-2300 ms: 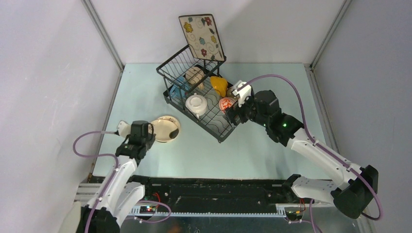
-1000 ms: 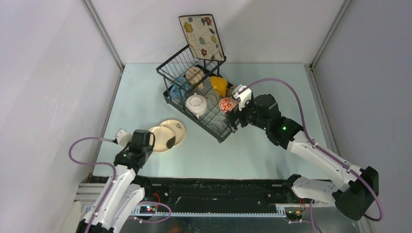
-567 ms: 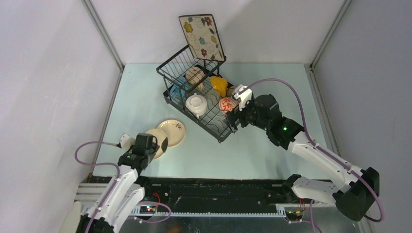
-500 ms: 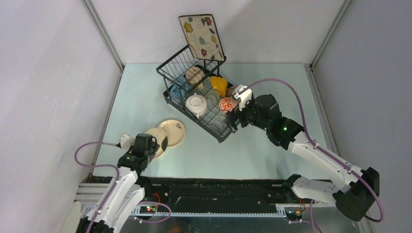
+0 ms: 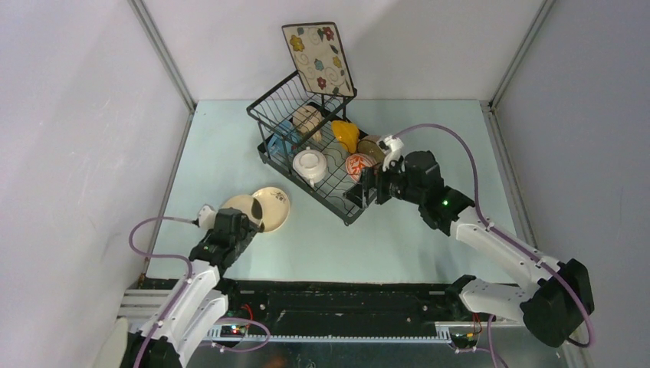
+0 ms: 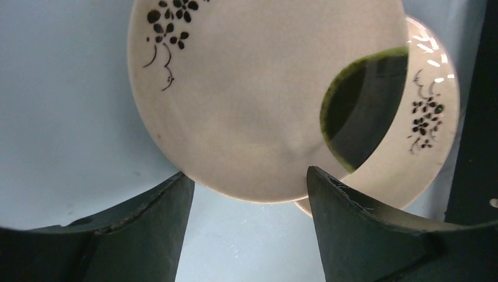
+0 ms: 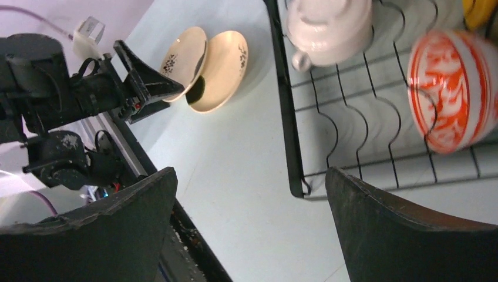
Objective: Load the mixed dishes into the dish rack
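Two cream round plates lie on the table at the front left; one [image 5: 239, 207] [image 6: 258, 100] leans tilted on the edge of the other [image 5: 276, 207] [image 6: 426, 135]. My left gripper [image 5: 244, 225] [image 6: 249, 182] is open, its fingertips on either side of the tilted plate's near rim, not clamped on it. The dish rack [image 5: 280, 100] [image 7: 282, 106] holds the red-patterned bowl [image 5: 358, 165] [image 7: 449, 88], white two-handled bowl [image 5: 310, 165], orange-yellow bowl [image 5: 345, 135], tan bowl [image 5: 373, 146], beige mug [image 5: 306, 119] and blue mug [image 5: 282, 135]; the square floral plate [image 5: 318, 57] leans at its back. My right gripper [image 5: 366, 186] [image 7: 249, 176] is open and empty over the rack's near corner.
White walls close in the table on the left, back and right. A black rail [image 5: 345, 295] runs along the near edge, between the arm bases. Purple cables [image 5: 444, 130] loop from both arms.
My left gripper opened and let go of the cream plate, which now leans on the other plate. My right gripper drew back a little from the red-patterned bowl, still open.
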You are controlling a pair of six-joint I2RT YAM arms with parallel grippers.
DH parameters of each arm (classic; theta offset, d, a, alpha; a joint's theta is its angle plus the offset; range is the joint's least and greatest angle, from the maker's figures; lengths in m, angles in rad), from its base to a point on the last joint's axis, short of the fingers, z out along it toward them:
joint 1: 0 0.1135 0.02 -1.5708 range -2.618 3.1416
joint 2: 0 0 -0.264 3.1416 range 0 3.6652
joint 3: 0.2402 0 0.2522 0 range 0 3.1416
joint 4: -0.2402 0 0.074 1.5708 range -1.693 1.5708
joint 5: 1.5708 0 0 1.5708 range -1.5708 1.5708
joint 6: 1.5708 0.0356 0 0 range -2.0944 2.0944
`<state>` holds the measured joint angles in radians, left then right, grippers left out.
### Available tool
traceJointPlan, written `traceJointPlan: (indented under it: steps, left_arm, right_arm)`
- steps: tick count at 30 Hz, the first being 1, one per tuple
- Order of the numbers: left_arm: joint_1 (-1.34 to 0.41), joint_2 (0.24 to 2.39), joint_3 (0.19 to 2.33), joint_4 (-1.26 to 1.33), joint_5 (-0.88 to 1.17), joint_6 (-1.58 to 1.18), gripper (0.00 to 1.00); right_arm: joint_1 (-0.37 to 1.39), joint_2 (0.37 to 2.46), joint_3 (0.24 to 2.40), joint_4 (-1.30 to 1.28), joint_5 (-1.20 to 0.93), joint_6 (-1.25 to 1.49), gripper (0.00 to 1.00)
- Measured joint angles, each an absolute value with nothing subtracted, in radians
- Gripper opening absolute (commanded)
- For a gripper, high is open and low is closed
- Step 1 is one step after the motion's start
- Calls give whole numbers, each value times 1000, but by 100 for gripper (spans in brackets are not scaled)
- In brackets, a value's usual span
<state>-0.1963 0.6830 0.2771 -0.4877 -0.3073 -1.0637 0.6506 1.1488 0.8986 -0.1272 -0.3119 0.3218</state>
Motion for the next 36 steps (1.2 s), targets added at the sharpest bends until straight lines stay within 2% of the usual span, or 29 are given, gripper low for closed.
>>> traceJointPlan:
  steps: [4,6,7,10,11,12,15,16,26,36]
  left_arm:
    - [-196,717,270,-433,-292,-1059,77]
    - [-196,727,267,-406,-283,-1057,68]
    - [-196,730,264,-398,-283,-1059,59]
    - [-196,732,257,-391,-295,-1075,40]
    - [-196,731,254,-392,-306,-1079,31]
    - [-196,725,248,-392,-315,-1085,27]
    - [-196,680,228,-382,-337,-1108,4]
    - [-196,651,226,-370,-341,-1113,1]
    - [-197,458,250,-494,-448,-1073,0]
    - [-197,353,451,-551,-440,-905,0]
  right_arm:
    - [601,1116,790,-72,-320,446,99]
    - [626,1101,781,-73,-283,464,99]
    - [642,1091,781,-68,-268,467,99]
    - [680,1051,781,-48,-232,476,100]
    - [684,1041,781,-41,-225,479,100]
    - [686,1032,781,-34,-216,481,100]
    - [688,1023,781,-19,-199,483,100]
    - [689,1022,781,-18,-194,484,100]
    - [691,1016,781,-11,-183,483,100]
    - [692,1014,781,-9,-177,490,100]
